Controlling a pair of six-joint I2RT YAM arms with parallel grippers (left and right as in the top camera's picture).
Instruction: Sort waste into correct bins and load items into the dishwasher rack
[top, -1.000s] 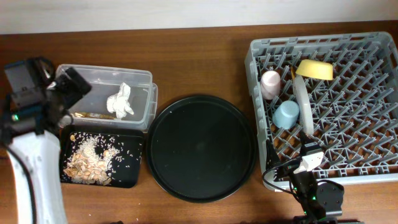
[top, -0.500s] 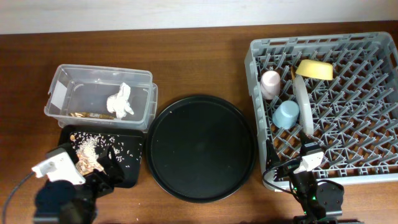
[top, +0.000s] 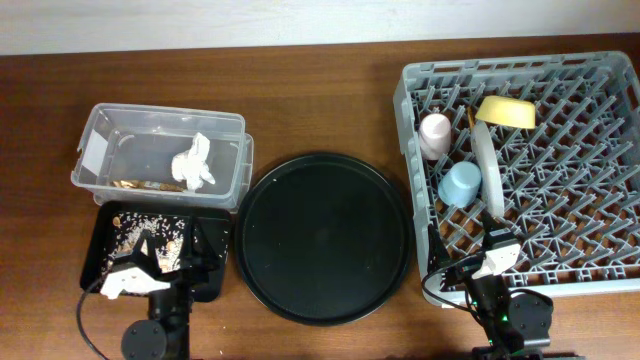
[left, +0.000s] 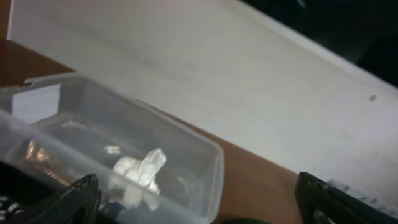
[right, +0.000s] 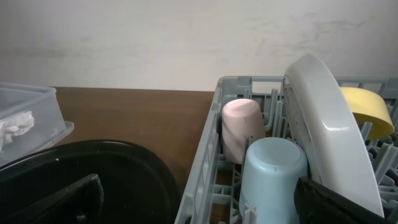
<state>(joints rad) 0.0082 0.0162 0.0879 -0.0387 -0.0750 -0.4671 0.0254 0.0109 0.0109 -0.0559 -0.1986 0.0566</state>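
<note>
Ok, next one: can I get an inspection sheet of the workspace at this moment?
Surface: brown wooden table, no spills seen.
Job's things: tissue and wrapper in the clear tub; food scraps in the shallow black tray; pink cup, blue cup, plate and yellow bowl in the dishwasher rack; chopsticks not made out.
Clutter: round black tray, nothing on it.
Grippers: left gripper open, empty; right gripper open, empty.
Cables: one black cable loops near the left arm, another near the right.
Surroundings: pale wall behind the table.
</note>
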